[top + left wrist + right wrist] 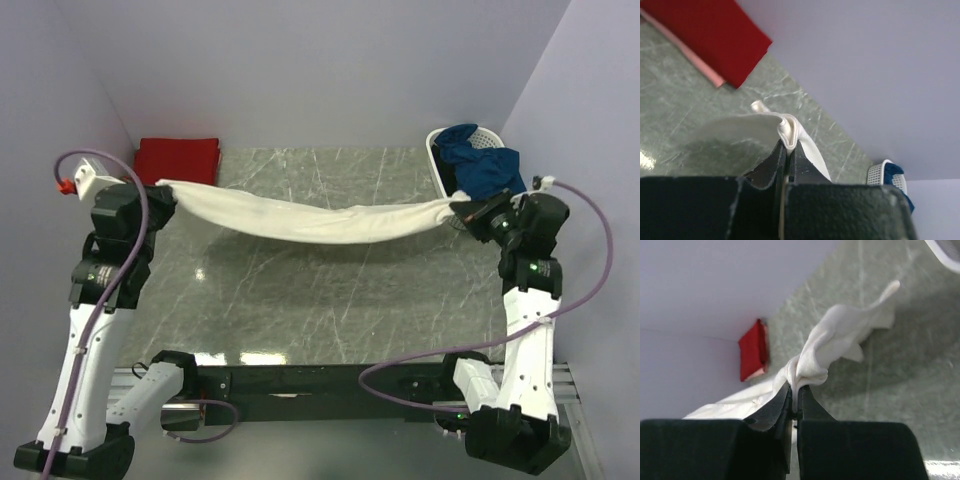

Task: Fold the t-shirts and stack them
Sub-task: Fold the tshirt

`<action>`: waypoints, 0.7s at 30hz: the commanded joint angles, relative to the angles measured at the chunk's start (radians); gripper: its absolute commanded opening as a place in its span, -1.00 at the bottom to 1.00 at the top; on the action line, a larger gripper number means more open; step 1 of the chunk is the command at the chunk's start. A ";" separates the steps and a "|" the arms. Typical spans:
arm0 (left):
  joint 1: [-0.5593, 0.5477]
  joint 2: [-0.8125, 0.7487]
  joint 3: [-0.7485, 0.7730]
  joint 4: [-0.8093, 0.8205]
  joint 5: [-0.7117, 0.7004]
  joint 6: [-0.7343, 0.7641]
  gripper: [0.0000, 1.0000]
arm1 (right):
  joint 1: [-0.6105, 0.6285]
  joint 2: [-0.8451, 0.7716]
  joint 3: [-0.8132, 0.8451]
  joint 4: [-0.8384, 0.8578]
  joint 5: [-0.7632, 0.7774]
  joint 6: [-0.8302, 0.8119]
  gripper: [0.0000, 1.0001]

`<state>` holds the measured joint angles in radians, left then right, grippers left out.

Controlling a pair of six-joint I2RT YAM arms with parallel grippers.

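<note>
Though white, basket [434,152] of blue cloth [485,165].

cream shirt [320,222]: soft matt cloth, smooth knit, creased where bunched. red shirt [177,160] and pink shirt [700,67]: matt cloth, lying flat. table [330,300]: grey-green marble-look top, glossy, with glare patches. basket [433,150]: white slatted plastic, matt blue cloth [485,168] inside. left gripper [788,149], right gripper [796,396]: black, matt, faintly scuffed, probably plastic. walls [300,70]: smooth, matt.
</note>
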<state>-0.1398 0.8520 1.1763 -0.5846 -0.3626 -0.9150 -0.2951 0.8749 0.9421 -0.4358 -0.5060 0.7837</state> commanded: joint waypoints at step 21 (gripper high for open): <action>0.055 0.251 0.327 0.170 0.124 0.116 -0.99 | -0.003 0.159 0.478 0.124 -0.071 0.008 -1.00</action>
<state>-0.1204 1.0080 1.4475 -0.5697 -0.3061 -0.8276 -0.2951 0.9516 1.3815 -0.5095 -0.5629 0.7628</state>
